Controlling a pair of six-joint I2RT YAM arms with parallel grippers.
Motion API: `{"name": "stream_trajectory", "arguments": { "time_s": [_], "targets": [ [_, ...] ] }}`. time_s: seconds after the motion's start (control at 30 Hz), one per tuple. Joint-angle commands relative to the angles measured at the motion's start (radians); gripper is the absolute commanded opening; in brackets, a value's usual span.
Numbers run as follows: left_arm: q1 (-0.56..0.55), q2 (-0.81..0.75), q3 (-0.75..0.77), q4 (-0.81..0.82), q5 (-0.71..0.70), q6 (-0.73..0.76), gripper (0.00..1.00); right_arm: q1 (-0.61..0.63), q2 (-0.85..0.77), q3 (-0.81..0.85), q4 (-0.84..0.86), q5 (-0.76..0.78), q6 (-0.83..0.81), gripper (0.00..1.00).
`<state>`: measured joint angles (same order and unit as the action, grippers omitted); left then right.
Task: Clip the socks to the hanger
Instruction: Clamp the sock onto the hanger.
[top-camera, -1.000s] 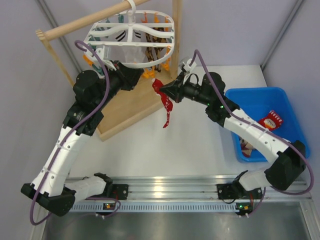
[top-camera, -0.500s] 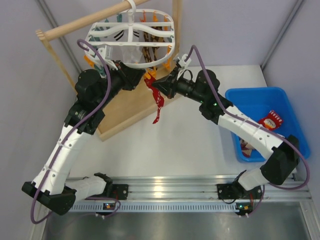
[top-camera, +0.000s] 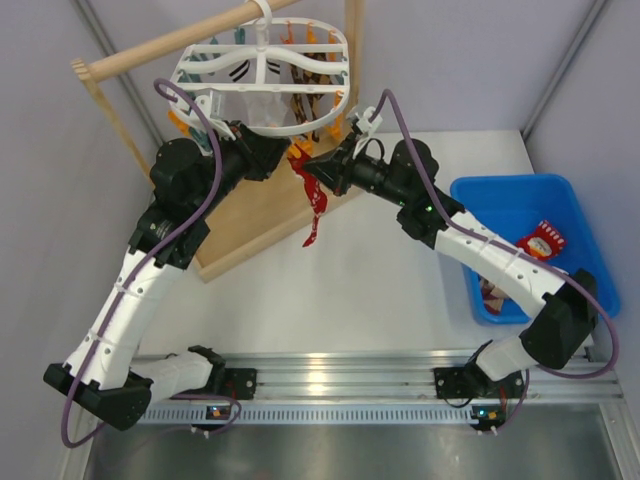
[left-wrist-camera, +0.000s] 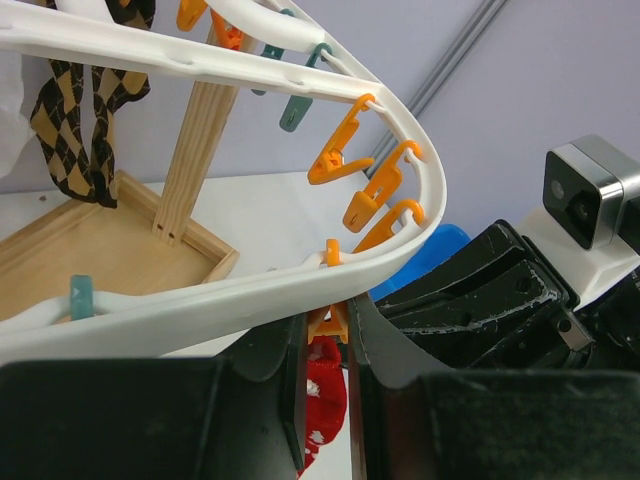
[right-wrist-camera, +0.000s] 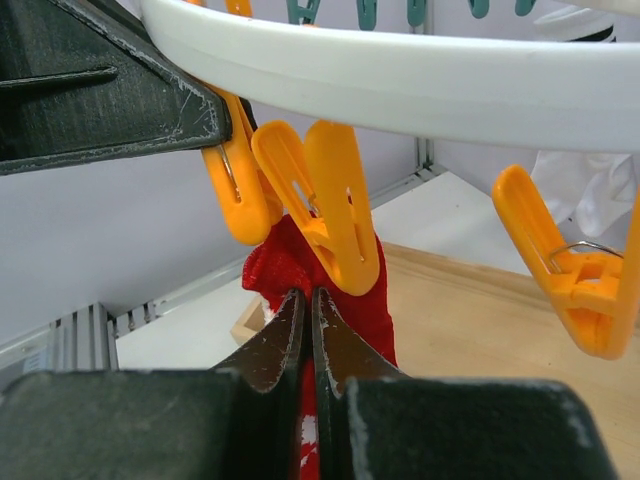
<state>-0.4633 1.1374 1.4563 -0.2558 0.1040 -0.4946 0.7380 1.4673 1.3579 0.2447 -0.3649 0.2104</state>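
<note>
Left wrist: left tool (left-wrist-camera: 327, 345) narrowed to a slim gap, black fingers (left-wrist-camera: 272, 372) squeezing a glossy orange clip (left-wrist-camera: 328, 324) under the smooth white plastic rim of the hanger (left-wrist-camera: 200, 300). Directly below the clip, soft red sock (left-wrist-camera: 322, 395) with white flecks.

Right wrist: right tool (right-wrist-camera: 305, 325) closed to a hairline slit, nipping the sock's knit top just under the orange clips.

Top external: sock dangling long and limp between both tools, above the pale desk (top-camera: 380, 290), beside the wooden rack (top-camera: 250, 215). Hard blue bin (top-camera: 565, 195) well apart to the right.
</note>
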Motion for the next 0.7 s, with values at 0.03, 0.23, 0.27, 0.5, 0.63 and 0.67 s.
{"name": "stream_trajectory", "arguments": {
  "time_s": [0.03, 0.23, 0.27, 0.5, 0.63, 0.67],
  "targets": [
    [0.011, -0.005, 0.001, 0.021, -0.04, 0.025, 0.0, 0.021, -0.024, 0.027, 0.038, 0.026, -0.017, 0.0],
    [0.012, -0.005, 0.001, 0.017, -0.043, 0.028, 0.0, 0.02, -0.027, 0.038, 0.041, 0.021, -0.011, 0.0],
    [0.012, -0.004, -0.001, 0.015, -0.047, 0.028, 0.0, 0.021, -0.024, 0.041, 0.042, 0.02, -0.003, 0.0],
    [0.014, -0.001, 0.007, 0.004, -0.063, 0.036, 0.0, 0.021, -0.025, 0.052, 0.054, 0.009, 0.014, 0.0],
    [0.014, 0.001, 0.009, 0.0, -0.07, 0.039, 0.0, 0.02, -0.033, 0.046, 0.059, 0.003, 0.017, 0.0],
    [0.014, 0.002, 0.009, -0.002, -0.072, 0.039, 0.0, 0.021, -0.035, 0.044, 0.062, 0.003, 0.018, 0.0]
  ]
}}
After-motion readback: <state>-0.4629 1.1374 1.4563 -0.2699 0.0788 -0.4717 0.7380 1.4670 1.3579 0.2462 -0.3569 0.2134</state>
